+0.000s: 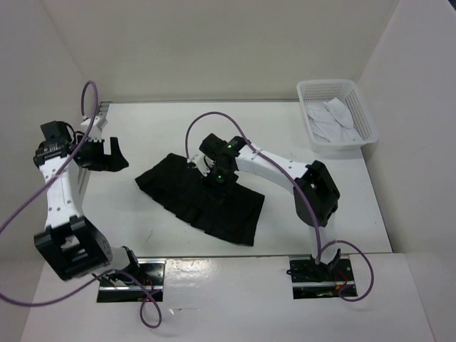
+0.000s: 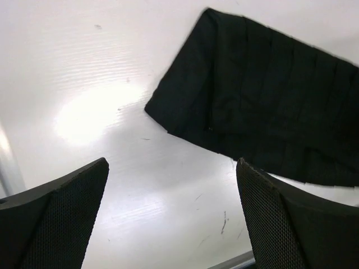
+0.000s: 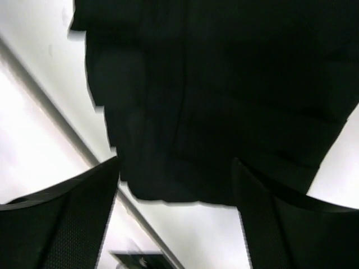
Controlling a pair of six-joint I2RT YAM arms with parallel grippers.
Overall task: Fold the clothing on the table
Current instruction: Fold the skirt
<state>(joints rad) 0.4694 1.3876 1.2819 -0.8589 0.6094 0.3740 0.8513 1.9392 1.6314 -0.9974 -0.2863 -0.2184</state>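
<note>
While the black skirt (image 1: 203, 196) lies spread on a slant across the middle of the table (image 1: 142, 125), neither arm has hold of it. Left gripper (image 1: 112, 155): jaws at full spread, empty, hanging over bare tabletop just off the skirt's left corner. Right gripper (image 1: 217, 173): poised over the upper middle of the skirt, jaws well parted with nothing pinched between them; cannot tell whether the fingertips touch the cloth. Judgement: a re-grasp is the step in hand. To do it well, each arm should take one end of the same hem and pinch through every layer at the very edge. Lift only enough to clear the table and carry both ends across at a matched pace. Lay edge on edge before letting go, since the pleats will probably splay if dragged. Edges: the skirt's near-right corner sits close to the table's near edge, so fold away from that side, not toward it. Room: bare surface to the left and along the far side gives the best travel. The white mesh basket (image 1: 328, 83) with pale cloth (image 1: 329, 122) in it stands in the far right corner, well apart from the skirt, and the walls close in on three sides.
</note>
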